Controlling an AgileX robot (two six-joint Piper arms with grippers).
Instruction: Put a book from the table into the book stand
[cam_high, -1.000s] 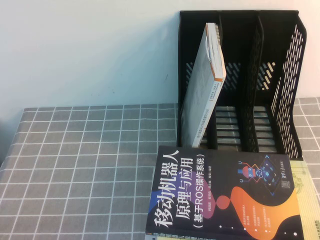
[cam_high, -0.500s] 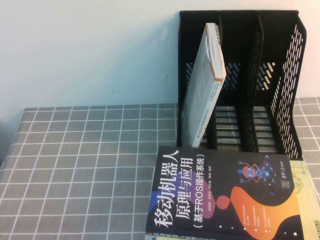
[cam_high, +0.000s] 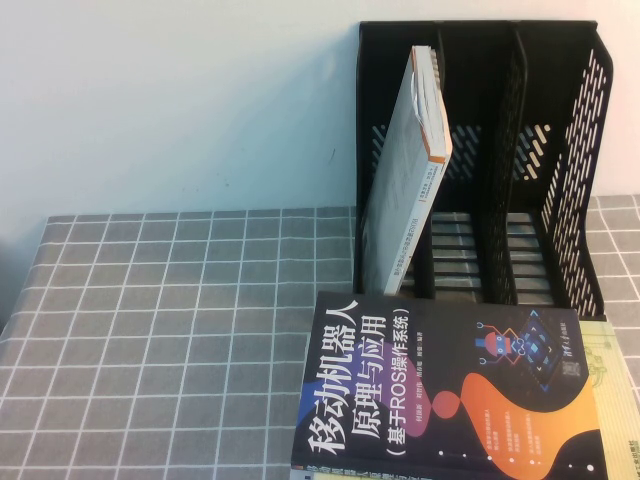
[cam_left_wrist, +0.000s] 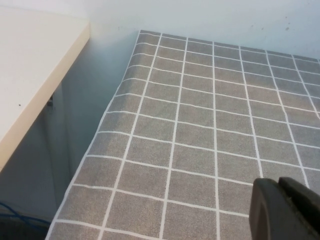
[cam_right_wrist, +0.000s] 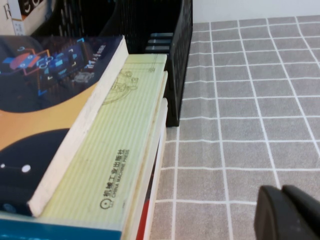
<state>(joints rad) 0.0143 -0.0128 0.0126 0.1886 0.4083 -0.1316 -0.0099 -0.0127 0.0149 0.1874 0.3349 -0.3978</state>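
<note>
A pale wall backs a desk (cam_high: 180, 330) covered in grey cloth with a white grid of squares. Across the last second nothing in the high view has changed: every item sits exactly where it was, so the task has not visibly started.

At the back of the desk, near its middle, stands the book stand (cam_high: 520, 160), a tall black rack with upright dividers and perforated sides. Its leftmost slot holds a white-grey book (cam_high: 405, 170) with an orange edge, leaning against the divider; the slots to the right appear free.

Just in front of the stand lies the book (cam_high: 450, 395), a thick paperback with a dark cover, orange and purple blobs and a large white Chinese title. It lies flat on top of a stack, directly on a yellow-green book (cam_right_wrist: 115, 165), and in the right wrist view thinner books show beneath that.

Neither arm appears in the high view. The left gripper (cam_left_wrist: 287, 210) hangs over bare cloth near the desk's left edge, well apart from the books, its dark fingers pressed together and holding nothing. The right gripper (cam_right_wrist: 290, 212) hangs low over the cloth just beside the stack's right side, fingers likewise closed and empty. Being nearer, the right arm seems the likelier one to lift the book.
</note>
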